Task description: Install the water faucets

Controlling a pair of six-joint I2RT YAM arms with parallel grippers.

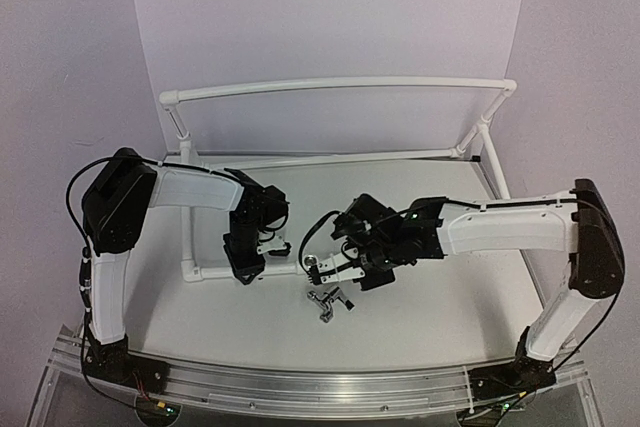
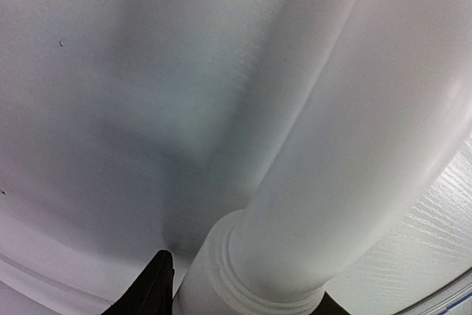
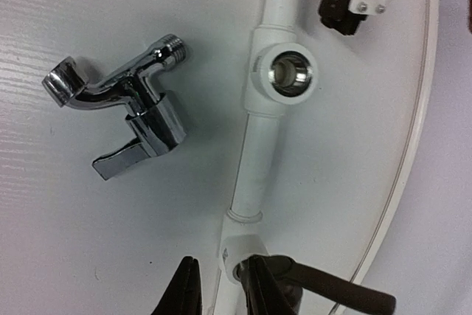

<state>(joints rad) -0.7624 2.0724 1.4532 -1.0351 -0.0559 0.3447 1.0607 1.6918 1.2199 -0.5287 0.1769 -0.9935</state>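
White counter [image 1: 440,297] carries a white pipe frame [image 1: 340,84]. Left pincer [image 1: 245,267] is clamped across the frame's front pipe [image 2: 324,145], with a dark fingertip on each side. One chrome water faucet [image 3: 125,119] lies on its side on the counter, just beside the front pipe and near a silver-ringed socket [image 3: 288,73]. Right pincer [image 3: 221,289] hangs over the next fitting along that pipe, jaws narrowly apart; whether they grip anything cannot be determined.
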